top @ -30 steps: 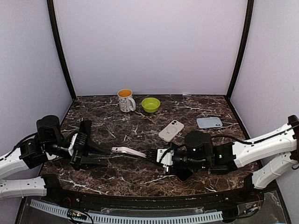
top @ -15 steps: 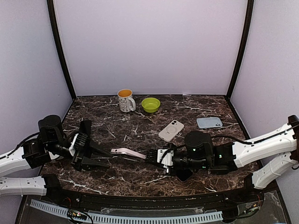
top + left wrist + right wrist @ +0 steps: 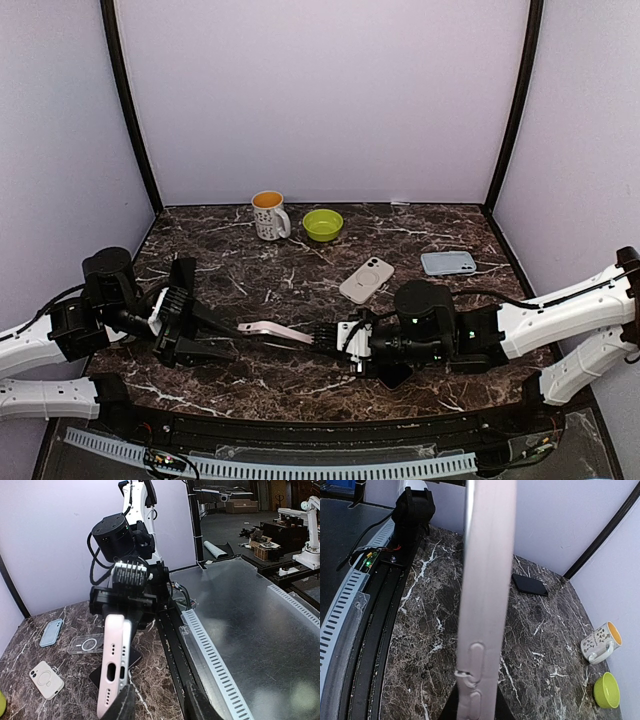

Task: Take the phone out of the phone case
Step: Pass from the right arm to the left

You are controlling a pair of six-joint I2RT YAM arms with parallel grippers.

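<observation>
Top external view: the phone (image 3: 277,328), in its pink case, hangs clear above the counter (image 3: 280,385), spanning the gap between the two arms. Its long axis runs left to right, nearly level, with the left end slightly farther from the arm bases.

The right gripper (image 3: 325,337) is clamped on the right end and carries the phone alone. The right wrist view shows the phone edge-on, rising straight out of the jaws, side buttons facing the camera.

The left gripper (image 3: 222,333) has its jaws part shut. The free left end of the phone lies just off its tips. In the left wrist view this end, with the port holes, overlaps one finger (image 3: 126,702) rather than sitting centred in the gap.

Judgement: the left arm is the nearer free arm. It needs to shift sideways to centre on that end before closing and pulling along the long axis.
</observation>
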